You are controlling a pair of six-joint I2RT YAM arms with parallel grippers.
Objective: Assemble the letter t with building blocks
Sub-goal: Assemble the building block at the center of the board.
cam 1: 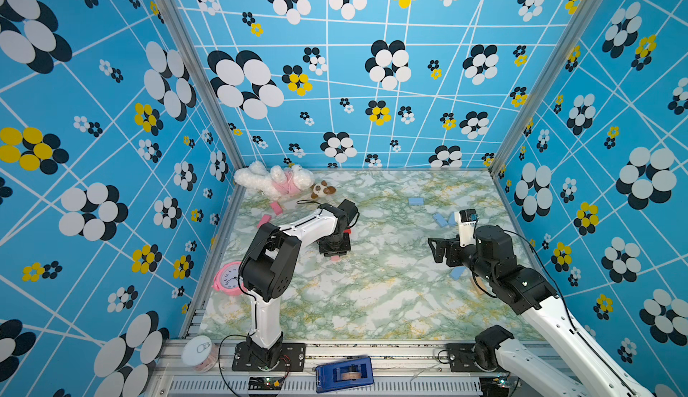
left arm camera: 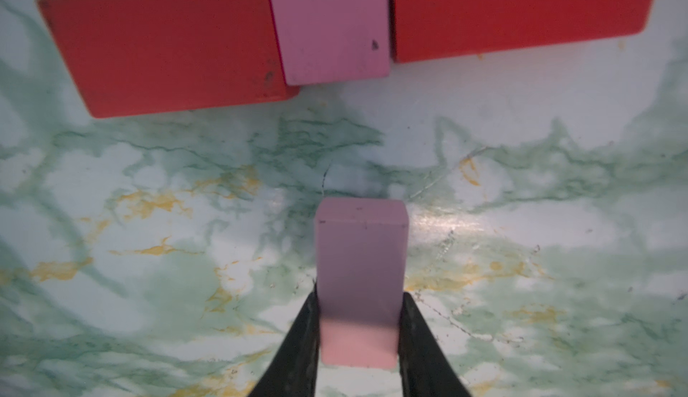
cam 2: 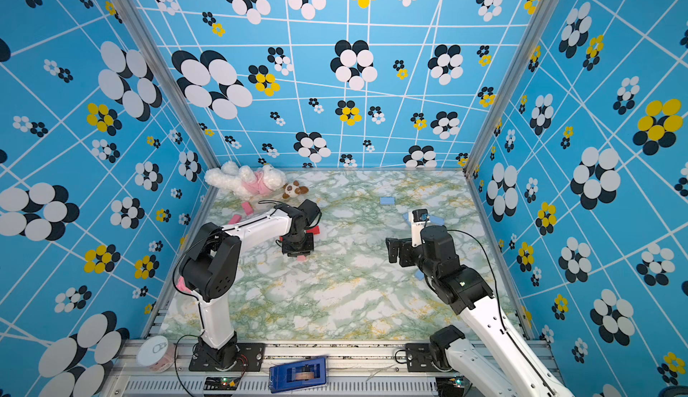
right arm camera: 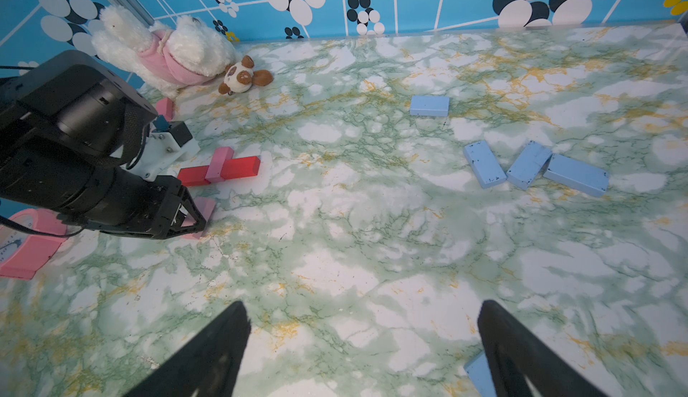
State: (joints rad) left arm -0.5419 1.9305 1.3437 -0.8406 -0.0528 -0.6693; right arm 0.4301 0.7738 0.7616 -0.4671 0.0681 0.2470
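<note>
Two red blocks (left arm camera: 167,41) (left arm camera: 517,8) lie end to end on the marble table with a pink block (left arm camera: 331,23) across their joint. The same cross shows in the right wrist view as red (right arm camera: 238,166) and pink (right arm camera: 219,162). My left gripper (left arm camera: 359,294) is shut on another pink block (left arm camera: 361,250), which lies flat a short gap from the cross and in line with its pink piece. In both top views the left gripper (cam 1: 334,252) (cam 2: 298,250) points straight down over it. My right gripper (right arm camera: 363,309) hangs open and empty over bare table to the right (cam 1: 433,250).
Several light blue blocks (right arm camera: 484,164) (right arm camera: 429,105) lie at the right, one beside my right finger (right arm camera: 476,374). Two pink blocks (cam 1: 276,207) lie near the white-and-pink plush (cam 1: 273,181) at the back left. A pink alarm clock (cam 1: 229,278) stands by the left wall.
</note>
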